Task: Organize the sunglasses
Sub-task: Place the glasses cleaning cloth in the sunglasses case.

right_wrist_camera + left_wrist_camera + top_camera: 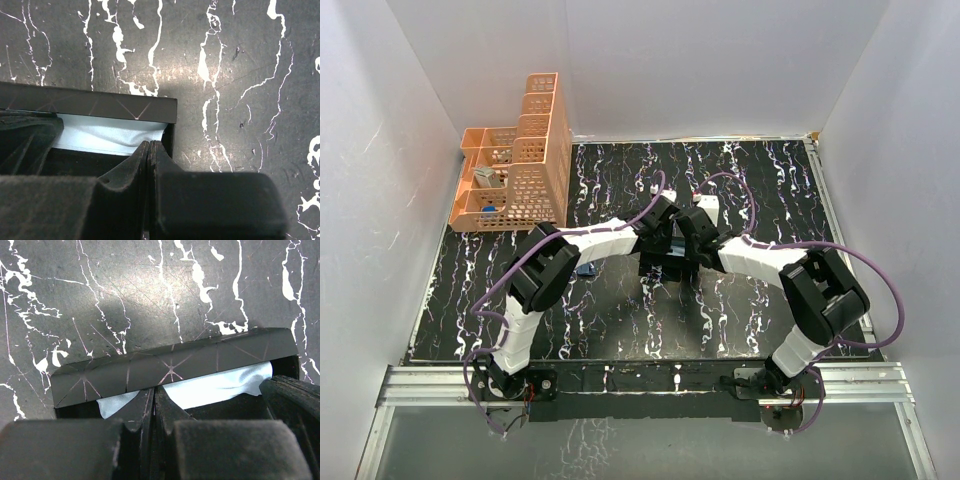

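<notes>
Left tool [154, 396], right tool [149, 148] fully closed at the case [170, 365]; we could trap the cloth [220, 385] bunched at one o'clock.

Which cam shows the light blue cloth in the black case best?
Left wrist: the light blue fabric cloth shows widest, tucked in the black oblong case. Right wrist shows a shorter strip; top external: just a small piece between the arms.
</notes>
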Robot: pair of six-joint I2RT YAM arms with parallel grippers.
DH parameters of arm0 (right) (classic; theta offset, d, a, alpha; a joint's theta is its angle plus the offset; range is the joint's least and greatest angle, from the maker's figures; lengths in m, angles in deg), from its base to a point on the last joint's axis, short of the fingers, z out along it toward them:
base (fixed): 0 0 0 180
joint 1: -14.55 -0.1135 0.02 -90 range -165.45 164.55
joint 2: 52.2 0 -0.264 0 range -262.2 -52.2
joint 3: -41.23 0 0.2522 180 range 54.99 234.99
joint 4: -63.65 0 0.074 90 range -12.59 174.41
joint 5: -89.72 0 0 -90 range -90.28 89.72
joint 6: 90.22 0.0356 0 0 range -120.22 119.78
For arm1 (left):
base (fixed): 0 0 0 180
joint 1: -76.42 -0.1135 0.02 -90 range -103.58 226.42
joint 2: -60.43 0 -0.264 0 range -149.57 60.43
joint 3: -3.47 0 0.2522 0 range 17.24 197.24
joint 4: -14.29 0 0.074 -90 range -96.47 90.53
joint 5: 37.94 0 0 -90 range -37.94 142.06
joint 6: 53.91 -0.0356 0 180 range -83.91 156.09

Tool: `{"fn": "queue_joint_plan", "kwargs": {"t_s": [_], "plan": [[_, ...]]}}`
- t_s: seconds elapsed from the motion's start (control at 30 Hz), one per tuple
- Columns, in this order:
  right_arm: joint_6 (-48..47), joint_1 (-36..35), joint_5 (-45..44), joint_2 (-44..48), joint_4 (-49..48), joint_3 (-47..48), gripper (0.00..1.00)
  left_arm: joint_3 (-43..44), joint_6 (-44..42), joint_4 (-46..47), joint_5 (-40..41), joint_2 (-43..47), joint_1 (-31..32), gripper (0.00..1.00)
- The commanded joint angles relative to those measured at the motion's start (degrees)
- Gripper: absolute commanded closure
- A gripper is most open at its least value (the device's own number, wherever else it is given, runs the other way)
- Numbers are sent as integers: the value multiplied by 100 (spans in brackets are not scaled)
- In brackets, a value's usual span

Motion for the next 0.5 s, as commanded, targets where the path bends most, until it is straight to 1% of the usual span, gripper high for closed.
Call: {"fn": "queue_joint_plan", "kwargs": {"t_s": [0.0,0.2,0.47], "plan": [[34,-5,-42,-19,-335,-26,100,82,47,-310,345,-123,39,100],[49,-8,-95,-79,-478,-97,100,65,59,-254,261,-110,57,100],[147,-5,23,-79,-529,41,100,4,75,-222,201,-123,72,100]]}}
